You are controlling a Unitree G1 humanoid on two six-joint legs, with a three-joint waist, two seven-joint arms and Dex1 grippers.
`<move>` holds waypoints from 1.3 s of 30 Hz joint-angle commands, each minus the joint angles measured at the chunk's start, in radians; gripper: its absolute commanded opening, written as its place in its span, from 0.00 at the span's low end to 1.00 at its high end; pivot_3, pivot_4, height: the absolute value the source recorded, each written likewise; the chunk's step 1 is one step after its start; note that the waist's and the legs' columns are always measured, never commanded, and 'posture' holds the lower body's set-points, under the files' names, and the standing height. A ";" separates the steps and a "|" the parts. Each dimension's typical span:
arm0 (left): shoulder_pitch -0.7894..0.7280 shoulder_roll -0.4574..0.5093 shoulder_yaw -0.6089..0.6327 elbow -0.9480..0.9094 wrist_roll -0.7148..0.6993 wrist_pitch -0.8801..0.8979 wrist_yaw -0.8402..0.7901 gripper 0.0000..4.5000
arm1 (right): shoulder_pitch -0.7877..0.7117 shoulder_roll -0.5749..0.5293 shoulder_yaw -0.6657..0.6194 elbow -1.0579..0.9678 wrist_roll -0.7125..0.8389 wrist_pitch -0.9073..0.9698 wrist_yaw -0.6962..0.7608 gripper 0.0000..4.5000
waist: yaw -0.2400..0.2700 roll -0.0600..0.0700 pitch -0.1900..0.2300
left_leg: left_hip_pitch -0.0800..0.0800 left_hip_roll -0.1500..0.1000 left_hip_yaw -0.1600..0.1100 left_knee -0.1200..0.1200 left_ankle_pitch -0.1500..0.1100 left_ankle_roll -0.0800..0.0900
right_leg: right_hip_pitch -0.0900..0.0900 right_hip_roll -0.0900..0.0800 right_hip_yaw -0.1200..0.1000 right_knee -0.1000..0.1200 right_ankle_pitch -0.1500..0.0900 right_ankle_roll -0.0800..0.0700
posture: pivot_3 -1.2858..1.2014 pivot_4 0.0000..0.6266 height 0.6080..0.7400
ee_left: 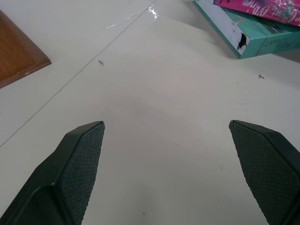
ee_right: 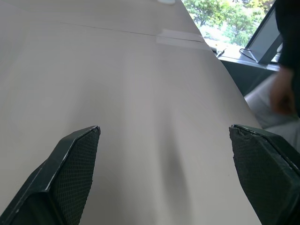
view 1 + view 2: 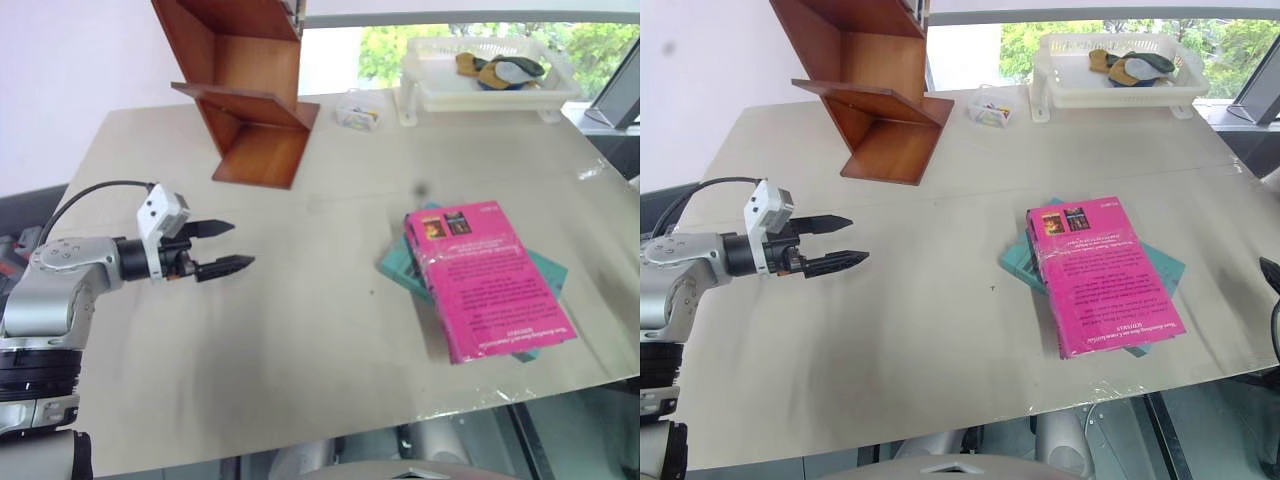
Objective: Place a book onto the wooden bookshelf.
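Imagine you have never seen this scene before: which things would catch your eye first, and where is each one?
The bright pink book stands out first, lying on a teal book toward the table's right side. Next comes the reddish-brown wooden bookshelf, standing at the table's far left with its slanted boards bare. The left gripper hangs open over the near left of the table, apart from both books.

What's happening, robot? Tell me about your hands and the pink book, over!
Left gripper open, empty, over bare table. Right gripper open, empty. Pink book flat on teal book, untouched. Wooden bookshelf far side; nothing between, over.
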 commanded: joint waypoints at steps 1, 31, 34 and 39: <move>0.012 0.028 0.044 -0.038 -0.005 -0.013 0.003 0.99 | -0.008 -0.042 -0.029 0.013 0.014 -0.031 0.012 1.00 | 0.000 0.000 0.000 | 0.000 0.000 0.000 0.000 0.000 0.000 | 0.000 0.000 0.000 0.000 0.000 0.000 | 0.52 0.24 1.00; 0.008 0.048 0.067 -0.094 -0.100 0.042 -0.082 0.99 | 0.257 -0.018 -0.044 -0.221 0.087 0.045 0.137 1.00 | 0.002 0.001 0.000 | 0.000 0.000 0.000 -0.001 0.000 0.000 | 0.000 0.000 0.001 -0.001 0.000 0.000 | 0.52 0.24 1.00; -0.012 0.063 0.082 -0.080 -0.138 0.051 -0.123 0.99 | 0.328 -0.010 -0.032 -0.298 0.103 0.089 0.171 1.00 | 0.002 0.001 0.000 | 0.000 0.000 0.000 -0.001 0.000 0.000 | 0.000 0.000 0.001 -0.001 0.000 0.000 | 0.52 0.24 1.00; -0.041 0.103 0.113 -0.087 -0.233 0.108 -0.208 0.99 | 0.383 0.018 0.003 -0.432 0.136 0.158 0.210 1.00 | 0.000 0.001 0.001 | 0.001 0.000 0.000 -0.001 0.000 0.000 | 0.000 0.000 0.000 0.000 0.000 0.000 | 0.52 0.24 1.00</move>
